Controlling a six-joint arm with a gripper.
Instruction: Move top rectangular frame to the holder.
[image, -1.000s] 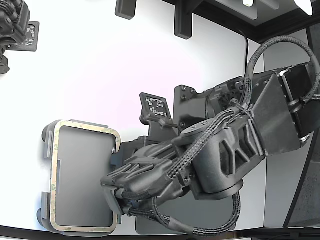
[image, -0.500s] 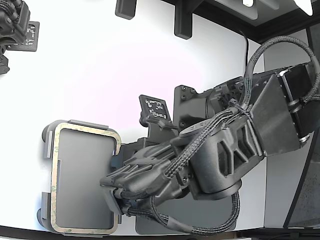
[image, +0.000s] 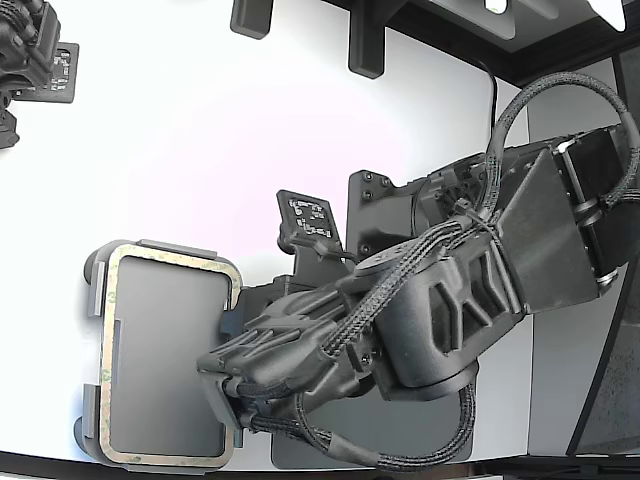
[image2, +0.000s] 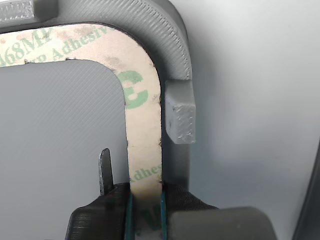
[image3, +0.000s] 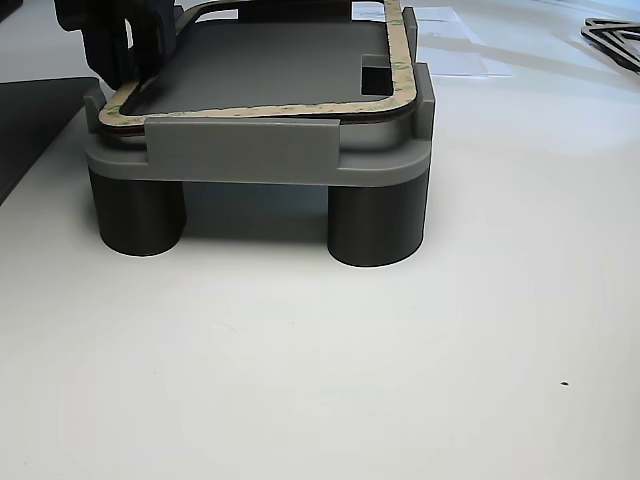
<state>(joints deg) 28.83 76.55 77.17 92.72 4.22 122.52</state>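
Fingers (image2: 145, 200) pinch the frame (image2: 142, 115) lying in the holder (image2: 172, 45).

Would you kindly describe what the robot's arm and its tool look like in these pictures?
The arm is matte black, with angular, ribbed housings, and black braided cables loop along it. A small black plate with a white pattern stands beside it. The tool has dark fingers with teal-edged pads.

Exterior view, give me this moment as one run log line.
gripper: shut on thin beige rectangular frame | frame: lying in light grey tray holder | release: not yet
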